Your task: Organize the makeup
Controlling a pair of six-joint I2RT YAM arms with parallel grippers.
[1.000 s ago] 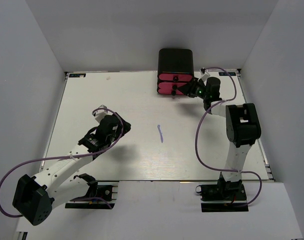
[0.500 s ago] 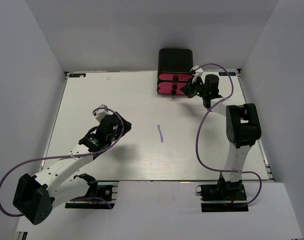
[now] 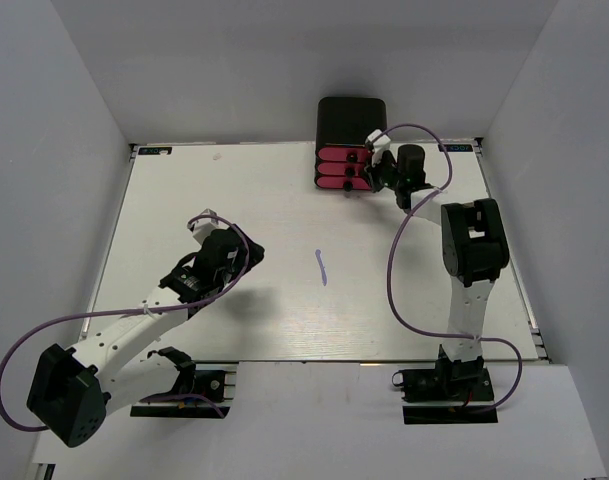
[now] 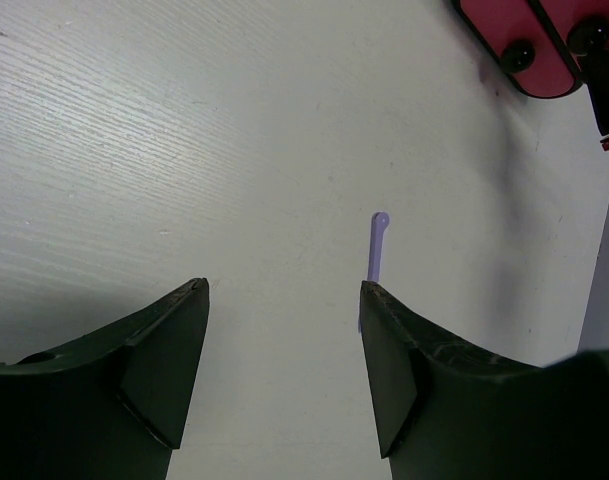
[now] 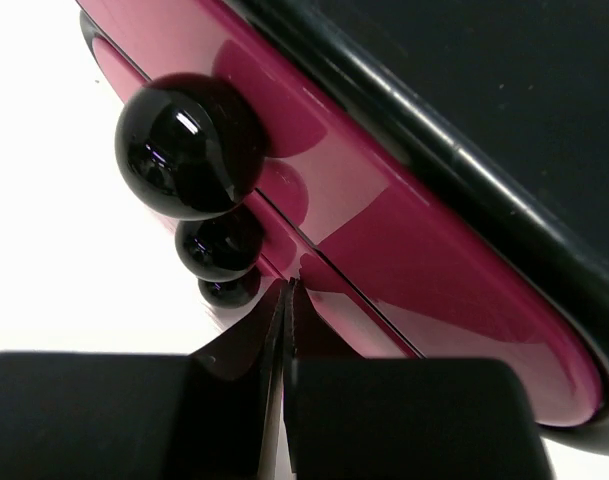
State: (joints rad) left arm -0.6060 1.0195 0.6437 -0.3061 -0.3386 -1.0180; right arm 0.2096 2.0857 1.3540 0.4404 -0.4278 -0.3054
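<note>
The only makeup in view is a thin purple stick (image 3: pixel 321 266), lying alone on the white table (image 3: pixel 184 200) near its middle. In the left wrist view the stick (image 4: pixel 377 245) lies just beyond my right-hand finger. My left gripper (image 3: pixel 250 250) hovers to the left of the stick, open and empty (image 4: pixel 284 288). At the back, my right gripper (image 3: pixel 370 166) is shut with nothing between its jaws. Its tips (image 5: pixel 289 286) rest against the pink drawer fronts (image 5: pixel 404 260), just right of the black knobs (image 5: pixel 189 145).
The black box with pink drawers (image 3: pixel 351 122) stands at the table's far edge, right of centre, all its drawers shut. Grey walls enclose the table on three sides. Purple cables loop off both arms.
My right gripper has shut and moved down and left, from beside the box to the drawer fronts. The left arm and the purple stick have stayed put.
</note>
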